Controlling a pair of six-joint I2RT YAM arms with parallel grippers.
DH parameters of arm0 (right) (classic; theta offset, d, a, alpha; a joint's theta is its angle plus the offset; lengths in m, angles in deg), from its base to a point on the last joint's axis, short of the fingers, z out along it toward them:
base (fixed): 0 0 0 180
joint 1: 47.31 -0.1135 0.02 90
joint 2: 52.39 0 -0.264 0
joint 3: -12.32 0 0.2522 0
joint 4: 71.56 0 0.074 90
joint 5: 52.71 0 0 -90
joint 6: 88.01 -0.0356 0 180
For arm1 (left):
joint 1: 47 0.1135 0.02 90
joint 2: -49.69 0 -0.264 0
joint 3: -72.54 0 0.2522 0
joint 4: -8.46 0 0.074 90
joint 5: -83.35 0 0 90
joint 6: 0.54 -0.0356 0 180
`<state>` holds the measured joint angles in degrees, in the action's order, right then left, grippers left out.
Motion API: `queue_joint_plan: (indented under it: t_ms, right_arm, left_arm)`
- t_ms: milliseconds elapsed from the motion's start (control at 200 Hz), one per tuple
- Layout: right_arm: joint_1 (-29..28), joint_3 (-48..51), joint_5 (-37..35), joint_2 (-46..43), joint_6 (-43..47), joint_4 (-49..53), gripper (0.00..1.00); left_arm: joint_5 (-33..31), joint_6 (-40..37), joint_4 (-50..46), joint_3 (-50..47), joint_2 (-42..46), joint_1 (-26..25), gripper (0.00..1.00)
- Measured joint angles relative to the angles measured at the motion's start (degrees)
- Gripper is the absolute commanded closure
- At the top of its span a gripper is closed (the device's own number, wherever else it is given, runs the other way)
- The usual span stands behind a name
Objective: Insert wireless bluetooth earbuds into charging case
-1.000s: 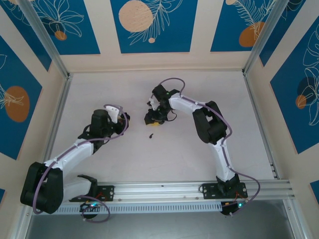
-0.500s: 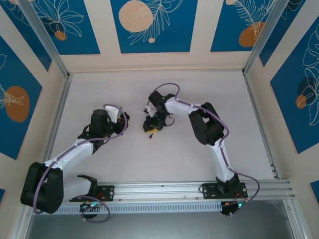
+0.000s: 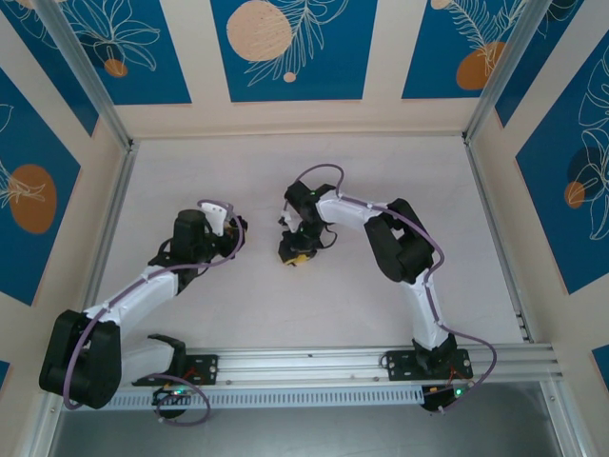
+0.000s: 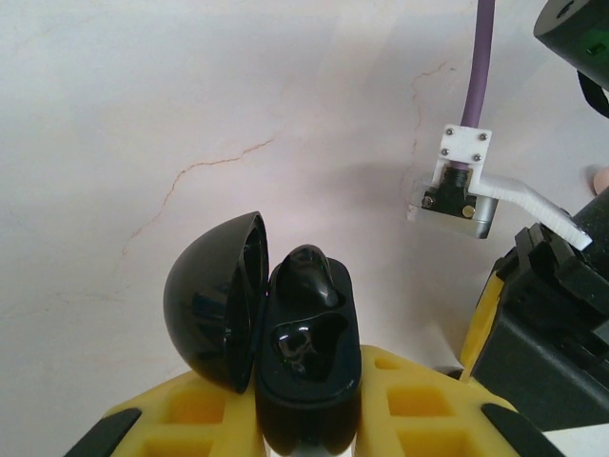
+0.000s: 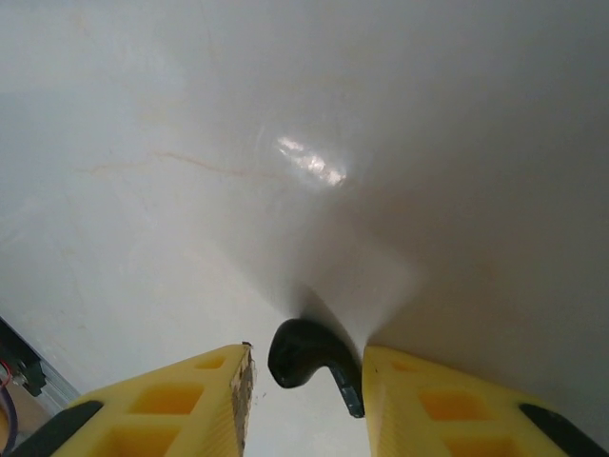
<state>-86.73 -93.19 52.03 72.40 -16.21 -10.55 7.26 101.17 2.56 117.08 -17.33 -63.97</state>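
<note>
My left gripper is shut on the base of a black charging case, with its lid swung open to the left. One black earbud sits in the case's upper socket; the lower socket is empty. From above, the left gripper holds the case left of the table's centre. My right gripper is down at the table, open, its yellow fingers on either side of a loose black earbud. The bud's stem lies against the right finger, with a gap on the left. From above, the right gripper covers that bud.
The right arm's black and yellow gripper body and its wrist camera are close on the right of the left wrist view. The white table is fenced by side walls and a metal rail at the near edge.
The right gripper has moved toward the near side and come down over the loose black earbud, which lay in the open before. Its jaws have narrowed a little. The left arm has not moved.
</note>
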Motion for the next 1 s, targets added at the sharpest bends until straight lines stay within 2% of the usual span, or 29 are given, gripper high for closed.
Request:
queue_joint_plan:
  t_ms: [365,730,1000]
  right_arm:
    - [-2.03,-0.35,-2.51,-1.25,-3.96,4.37,0.69]
    - [-2.82,-11.89,-11.08,-1.16,-16.46,14.01,0.7]
    - [-4.17,-20.46,-13.0,5.09,-19.76,18.23,0.7]
  left_arm:
    - [0.61,0.02,-0.02,-0.37,0.0,0.0,0.78]
    - [0.66,0.02,-0.02,-0.37,0.02,0.0,0.78]
    - [0.83,0.02,-0.04,-0.37,0.02,0.02,0.78]
